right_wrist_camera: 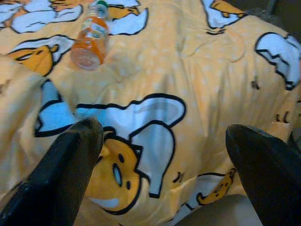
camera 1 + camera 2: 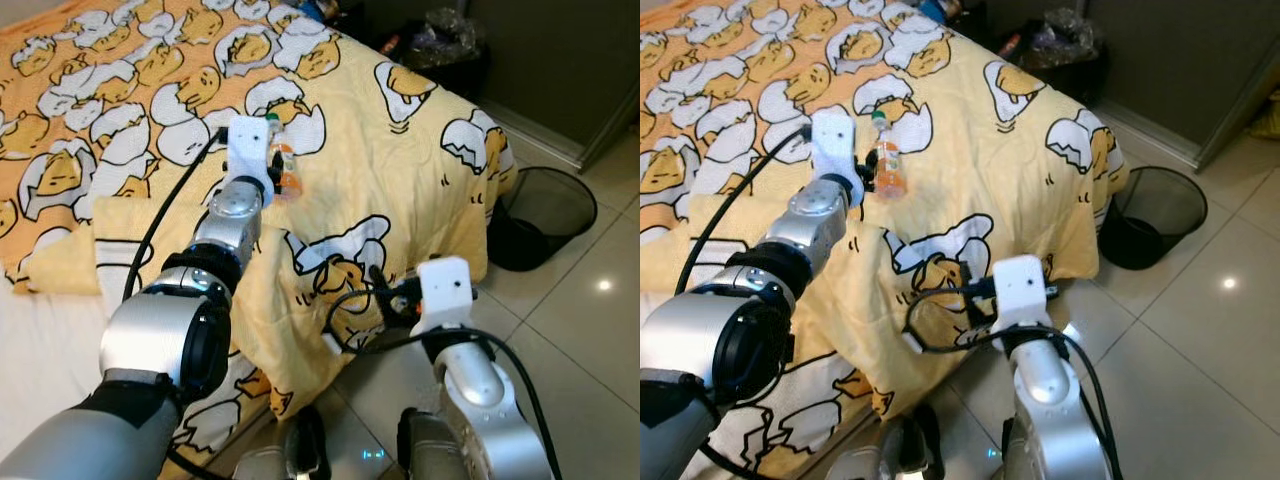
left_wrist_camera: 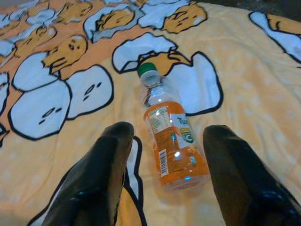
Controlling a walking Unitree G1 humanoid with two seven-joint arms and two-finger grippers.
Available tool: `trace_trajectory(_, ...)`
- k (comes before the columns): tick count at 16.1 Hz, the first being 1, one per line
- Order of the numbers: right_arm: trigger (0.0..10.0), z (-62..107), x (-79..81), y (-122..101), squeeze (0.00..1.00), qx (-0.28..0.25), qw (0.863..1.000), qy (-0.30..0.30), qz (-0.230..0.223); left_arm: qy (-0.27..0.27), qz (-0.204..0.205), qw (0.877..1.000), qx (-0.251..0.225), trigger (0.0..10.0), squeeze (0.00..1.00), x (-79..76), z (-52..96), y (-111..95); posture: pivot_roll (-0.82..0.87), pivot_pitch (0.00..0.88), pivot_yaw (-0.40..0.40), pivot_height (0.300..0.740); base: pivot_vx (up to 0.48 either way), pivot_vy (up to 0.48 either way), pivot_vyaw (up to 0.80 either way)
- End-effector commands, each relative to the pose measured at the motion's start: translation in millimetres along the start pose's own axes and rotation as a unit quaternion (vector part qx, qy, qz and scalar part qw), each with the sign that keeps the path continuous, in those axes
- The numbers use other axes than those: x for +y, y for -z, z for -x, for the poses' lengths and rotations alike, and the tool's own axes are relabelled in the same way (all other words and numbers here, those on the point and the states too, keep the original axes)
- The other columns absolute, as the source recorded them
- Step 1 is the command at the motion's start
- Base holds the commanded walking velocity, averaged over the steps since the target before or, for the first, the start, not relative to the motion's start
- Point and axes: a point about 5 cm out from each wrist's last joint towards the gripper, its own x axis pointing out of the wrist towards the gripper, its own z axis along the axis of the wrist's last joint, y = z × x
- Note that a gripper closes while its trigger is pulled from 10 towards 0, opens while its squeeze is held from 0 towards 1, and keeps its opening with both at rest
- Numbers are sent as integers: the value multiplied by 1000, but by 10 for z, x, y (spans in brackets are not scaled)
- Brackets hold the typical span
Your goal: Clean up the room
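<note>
My left tool (image 3: 164, 188) hangs with its fingers spread either side of the orange juice bottle (image 3: 169, 136) lying on the bed's egg-print blanket (image 2: 400, 160), its green cap pointing away from me, while my right tool (image 1: 160, 174), also open, waits near the bed's edge, farther off.

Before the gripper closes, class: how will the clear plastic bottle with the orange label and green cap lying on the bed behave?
The clear plastic bottle lies on its side, so a nudge may roll it. It looks light and smooth, perhaps slippery. The soft yellow quilt should damp rolling.
</note>
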Motion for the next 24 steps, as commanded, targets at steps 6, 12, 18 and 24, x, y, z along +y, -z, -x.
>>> trace_trajectory(6, 10000, 42, 139, -25, 0, -6, 999, -32, -2, -13, 25, 999, 33, 10000, 1000, 55, 21, 147, -314, 197, 166, 736, 0, 0, 0)
trace_trajectory(12, 10000, 156, 288, -74, 0, -18, 998, -63, 13, 12, 39, 998, 57, 10000, 1000, -138, 32, 188, -342, 228, 183, 736, 0, 0, 0)
trace_trajectory(18, 10000, 462, 344, -104, 0, 5, 998, -61, 6, 39, -10, 997, 66, 10000, 118, -448, 85, 266, -423, 342, 185, 736, 0, 0, 0)
trace_trajectory(24, 10000, 509, 360, -218, 0, -5, 999, -52, 1, 22, -32, 999, 8, 10000, 0, -433, 81, 172, -404, 362, 186, 736, 0, 0, 0)
